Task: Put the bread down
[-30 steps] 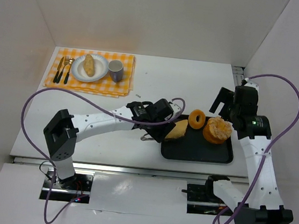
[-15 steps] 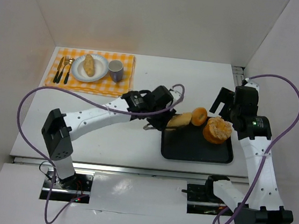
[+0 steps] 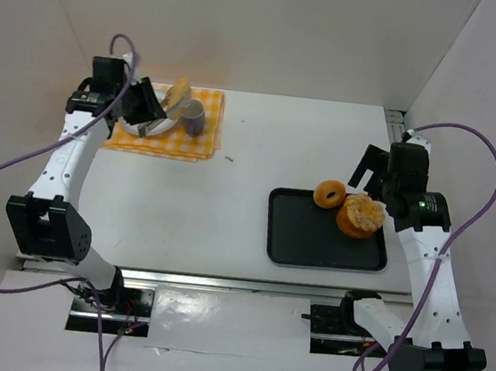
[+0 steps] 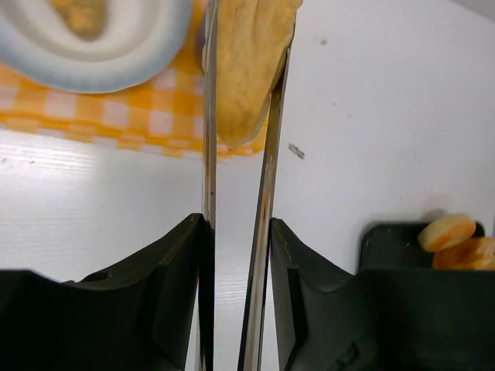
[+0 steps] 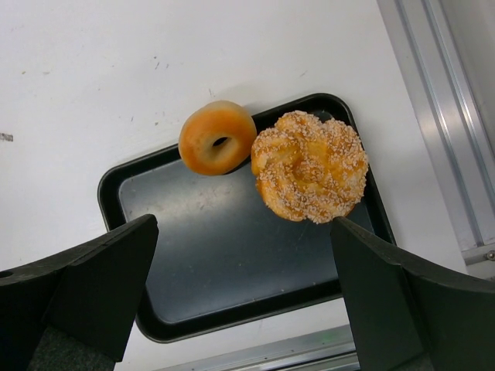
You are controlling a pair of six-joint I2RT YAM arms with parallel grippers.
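My left gripper (image 3: 146, 108) is at the far left over the yellow checked placemat (image 3: 181, 145). It is shut on metal tongs (image 4: 267, 185), and the tongs pinch a pale oblong bread roll (image 4: 247, 69) at their tips. The roll (image 3: 180, 93) hangs in the air beside the white plate (image 4: 97, 58), above the placemat's edge (image 4: 116, 116). Another roll (image 4: 81, 11) lies on that plate. My right gripper (image 5: 241, 232) is open and empty above the black tray (image 5: 216, 247).
A purple cup (image 3: 192, 117) stands on the placemat right of the plate. The black tray (image 3: 313, 242) at right holds a bagel (image 3: 328, 195) and a sesame bun (image 3: 361, 216), seen also in the right wrist view as the bagel (image 5: 216, 137) and the bun (image 5: 309, 166). White walls enclose the table.
My left arm has swung from the tray to the far-left placemat, carrying the bread roll in the tongs. The right arm has not moved.
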